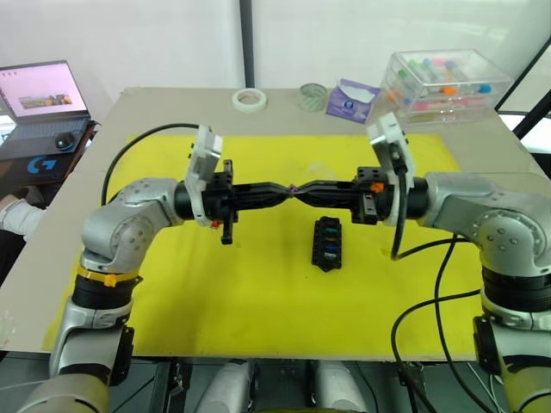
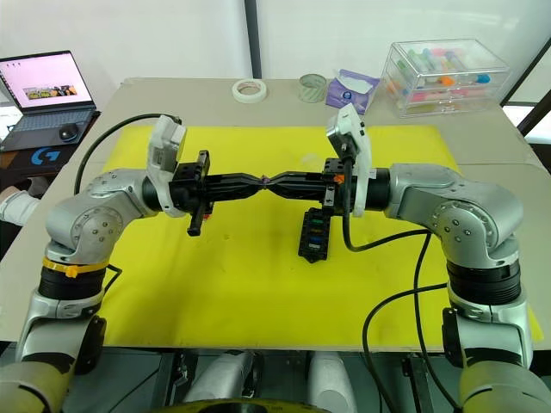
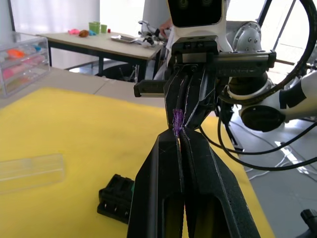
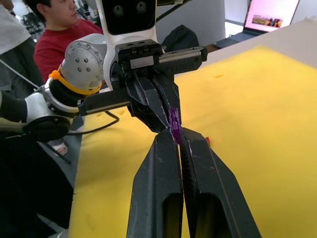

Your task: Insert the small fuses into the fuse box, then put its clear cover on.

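Purple fuse (image 3: 177,118) pinched between both grippers above the mat (image 1: 258,292).
Left gripper (image 1: 288,190) and right gripper (image 1: 301,191) are closed on it tip to tip; the fuse is judged light, rigid, slippery, best gripped by its flat faces. Fuse box (image 1: 327,243) lies near mat centre.

The fuse box (image 1: 327,243) lies on the mat (image 1: 258,292), right of its middle. Above the mat, just behind the fuse box, the left gripper (image 1: 288,190) and right gripper (image 1: 300,190) meet tip to tip, a small fuse (image 1: 294,188) pinched between them. The clear cover (image 3: 29,171) lies on the mat near the fuse box. Behind the mat stand a tape roll (image 1: 250,100), a jar (image 1: 312,95) and a storage case (image 1: 443,82), all behind the fuse box.
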`<state>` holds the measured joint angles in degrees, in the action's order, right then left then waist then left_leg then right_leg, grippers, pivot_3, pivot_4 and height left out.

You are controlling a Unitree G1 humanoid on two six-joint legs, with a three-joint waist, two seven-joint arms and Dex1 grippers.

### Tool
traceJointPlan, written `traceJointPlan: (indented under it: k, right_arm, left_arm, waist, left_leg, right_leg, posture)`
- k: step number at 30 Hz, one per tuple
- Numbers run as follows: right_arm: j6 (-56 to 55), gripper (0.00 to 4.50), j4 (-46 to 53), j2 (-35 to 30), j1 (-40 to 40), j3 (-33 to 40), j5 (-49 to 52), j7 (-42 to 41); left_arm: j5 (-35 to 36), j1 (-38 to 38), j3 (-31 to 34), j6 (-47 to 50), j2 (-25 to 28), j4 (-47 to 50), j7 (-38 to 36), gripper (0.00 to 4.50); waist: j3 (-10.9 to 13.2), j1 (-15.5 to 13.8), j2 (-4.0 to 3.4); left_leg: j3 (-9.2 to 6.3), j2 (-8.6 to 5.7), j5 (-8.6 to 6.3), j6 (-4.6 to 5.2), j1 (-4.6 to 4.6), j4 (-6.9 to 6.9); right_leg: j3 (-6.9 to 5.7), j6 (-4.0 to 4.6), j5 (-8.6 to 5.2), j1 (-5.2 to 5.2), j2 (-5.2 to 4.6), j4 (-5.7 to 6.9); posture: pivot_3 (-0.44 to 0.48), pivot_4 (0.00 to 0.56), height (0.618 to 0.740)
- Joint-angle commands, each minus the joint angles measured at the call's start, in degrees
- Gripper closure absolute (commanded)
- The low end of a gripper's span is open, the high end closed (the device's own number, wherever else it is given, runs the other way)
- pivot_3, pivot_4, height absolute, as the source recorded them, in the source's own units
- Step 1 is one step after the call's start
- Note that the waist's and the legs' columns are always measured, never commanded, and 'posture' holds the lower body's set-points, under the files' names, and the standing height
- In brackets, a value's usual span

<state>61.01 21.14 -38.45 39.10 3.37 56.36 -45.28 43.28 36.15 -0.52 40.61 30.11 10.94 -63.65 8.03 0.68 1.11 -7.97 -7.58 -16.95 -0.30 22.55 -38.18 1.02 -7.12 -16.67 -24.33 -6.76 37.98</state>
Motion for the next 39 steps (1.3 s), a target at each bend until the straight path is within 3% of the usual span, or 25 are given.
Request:
traceJointPlan:
  k: [1, 3, 9, 13, 19, 23, 27, 34, 39]
  right_arm:
    - [-0.5, 4.50, 0.4, -1.3, 1.3, 1.6, 0.9, -1.2]
    - [-0.7, 4.50, 0.3, -2.2, 1.1, 1.4, 0.4, -2.0]
    - [-1.4, 4.50, -0.2, -4.5, 0.7, 1.4, -0.6, -3.5]
    - [-3.3, 4.50, -0.3, -7.4, -0.7, 0.7, -4.1, -5.6]
    - [-14.4, 4.50, -0.5, -16.1, -7.0, -3.9, -16.8, -12.5]
    - [-18.2, 4.50, -1.4, -17.3, -8.3, -4.8, -20.9, -13.5]
    - [-20.5, 4.50, -2.5, -17.4, -8.4, -5.9, -24.6, -14.0]
    - [-25.2, 4.50, -6.4, -18.4, -6.6, -10.4, -32.5, -16.8]
    - [-26.7, 4.50, -8.9, -17.9, -4.7, -12.6, -35.9, -18.9]
  left_arm:
    - [0.8, 0.2, -0.1, 1.2, 1.7, 1.6, -0.7, 4.04]
    - [1.6, -0.4, 0.1, 2.2, 2.4, 2.6, -0.7, 3.50]
    - [2.6, -2.3, 0.9, 3.7, 4.5, 5.4, -0.1, 1.31]
    - [-1.0, -4.5, -0.4, 0.2, 5.0, 6.8, 0.7, 0.03]
    - [-11.3, -9.7, -4.0, -16.0, 1.0, 3.6, -0.1, 0.03]
    - [-18.4, -11.0, -8.6, -24.3, -0.2, 0.0, -1.0, 0.03]
    - [-19.7, -11.2, -10.1, -28.7, -1.4, -3.6, -3.5, 0.03]
    - [-22.8, -9.9, -12.3, -33.5, -9.3, -11.2, -0.5, 0.03]
    - [-25.2, -8.2, -13.5, -36.3, -11.8, -15.4, -0.6, 0.03]
  waist:
    - [0.0, 0.0, 0.00]
    - [0.0, -0.1, 0.00]
    - [0.0, 0.0, -0.01]
    - [0.0, -0.1, -0.01]
    - [0.0, -0.3, -0.01]
    - [0.0, -0.2, -0.02]
    - [0.0, -0.2, -0.02]
    - [0.0, -0.8, -0.02]
    - [0.0, -1.1, -0.02]
  left_leg:
    - [0.00, 0.00, 0.00, 0.00, 0.00, 0.00]
    - [0.00, 0.00, 0.00, 0.00, 0.00, 0.00]
    - [0.00, 0.01, 0.00, 0.00, 0.00, 0.02]
    - [0.00, -0.01, 0.00, 0.01, 0.00, 0.02]
    - [0.01, -0.01, -0.01, 0.01, 0.00, 0.02]
    - [0.04, 0.01, -0.01, 0.01, 0.00, 0.04]
    - [0.04, 0.02, -0.01, 0.01, 0.00, 0.05]
    - [0.05, -0.01, -0.01, 0.01, -0.01, 0.00]
    - [0.05, 0.00, -0.01, 0.01, -0.01, 0.00]
  right_leg:
    - [0.00, 0.00, 0.00, 0.00, 0.00, 0.00]
    - [0.00, 0.00, 0.00, 0.00, 0.00, 0.00]
    - [0.01, 0.00, 0.00, -0.01, 0.01, -0.01]
    - [0.01, 0.00, 0.00, 0.00, -0.01, -0.02]
    - [-0.02, 0.00, 0.00, 0.04, -0.01, -0.08]
    - [-0.01, 0.00, 0.00, 0.03, -0.01, -0.08]
    - [-0.02, 0.00, 0.00, 0.02, 0.00, -0.09]
    - [-0.02, 0.00, 0.00, 0.05, -0.02, -0.09]
    - [-0.02, 0.00, 0.00, 0.03, 0.00, -0.07]
  posture:
    - [0.000, 0.150, 0.740]
    - [0.000, 0.150, 0.740]
    - [0.000, 0.150, 0.740]
    - [0.000, 0.150, 0.740]
    - [0.000, 0.150, 0.740]
    - [0.000, 0.150, 0.740]
    - [0.000, 0.150, 0.740]
    - [0.000, 0.150, 0.740]
    - [0.000, 0.150, 0.740]
